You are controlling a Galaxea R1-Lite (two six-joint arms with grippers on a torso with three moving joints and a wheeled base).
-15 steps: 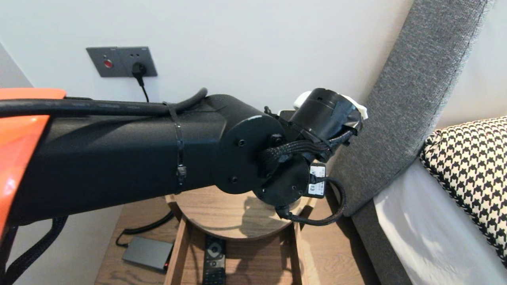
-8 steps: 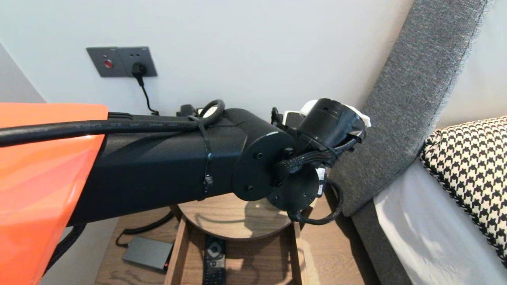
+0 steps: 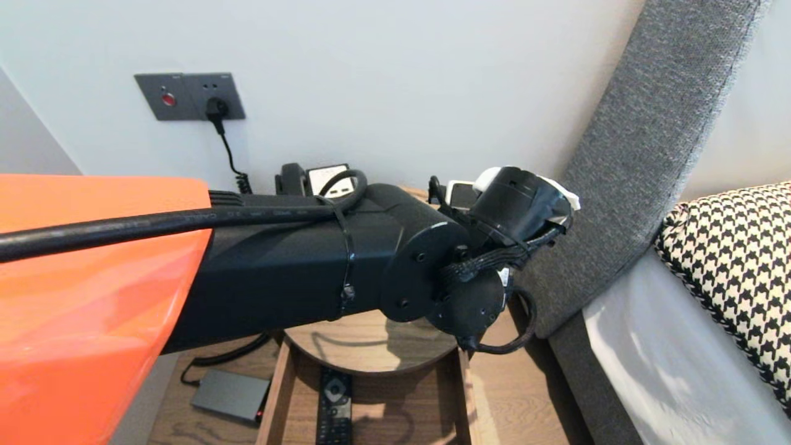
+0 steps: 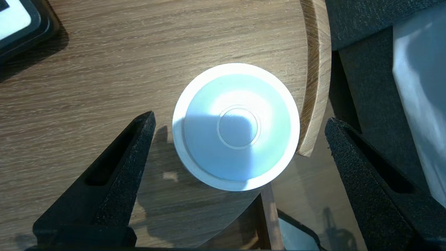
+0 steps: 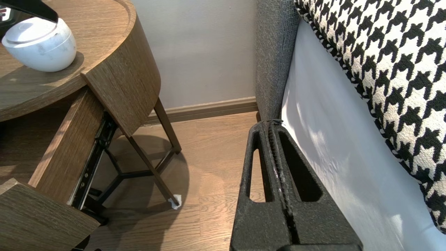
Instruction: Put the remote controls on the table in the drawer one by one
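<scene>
Head view, left arm: we see the left arm stretched over the round table, its wrist hiding the fingers. The open drawer under the table's front edge holds a remote.
Left wrist view, left gripper: we find the left gripper above the white pot, jaws wide, one finger on either side, neither touching it.
Left wrist view, white pot: it stands lidded at the table's edge nearest the bed.
Right wrist view, right gripper: we see the right gripper low beside the bed, jaws pressed together and empty, well apart from the pot.
</scene>
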